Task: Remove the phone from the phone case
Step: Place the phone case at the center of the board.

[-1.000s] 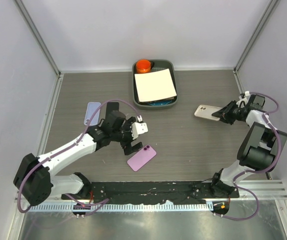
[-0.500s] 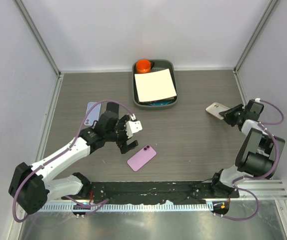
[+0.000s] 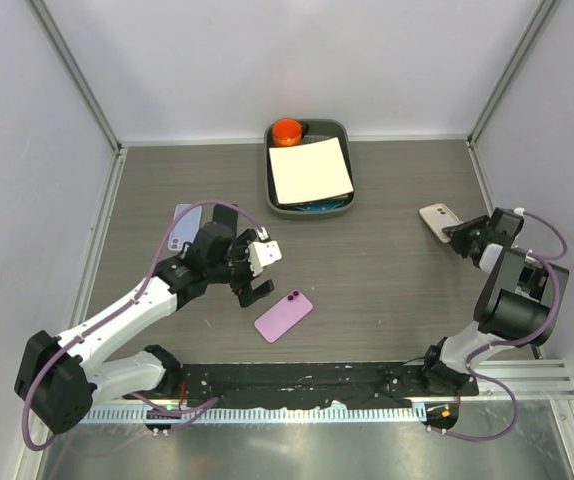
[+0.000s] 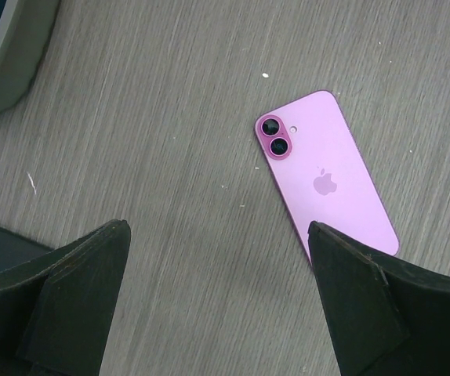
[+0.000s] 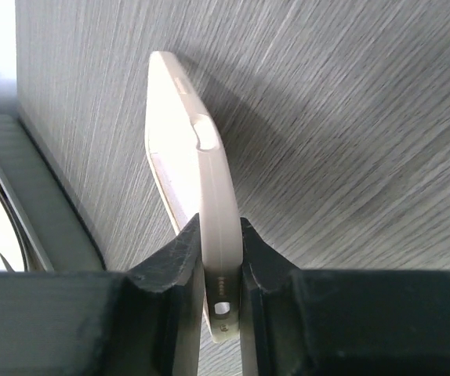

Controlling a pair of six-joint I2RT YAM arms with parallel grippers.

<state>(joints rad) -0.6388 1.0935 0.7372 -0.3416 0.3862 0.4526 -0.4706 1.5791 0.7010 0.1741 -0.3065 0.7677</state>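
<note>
Beige case, frame right: likely light, pliable; right tool pinches its edges; left tool gapes empty; best gripped at a corner.

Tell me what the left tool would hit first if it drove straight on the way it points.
Probably the bare table just beside the pink phone. One finger of the open left tool might clip the phone's edge; depth is unclear.

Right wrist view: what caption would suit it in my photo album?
The right gripper pinches a cream-coloured phone case, seen edge-on, with the grey wood-grain table behind.
</note>
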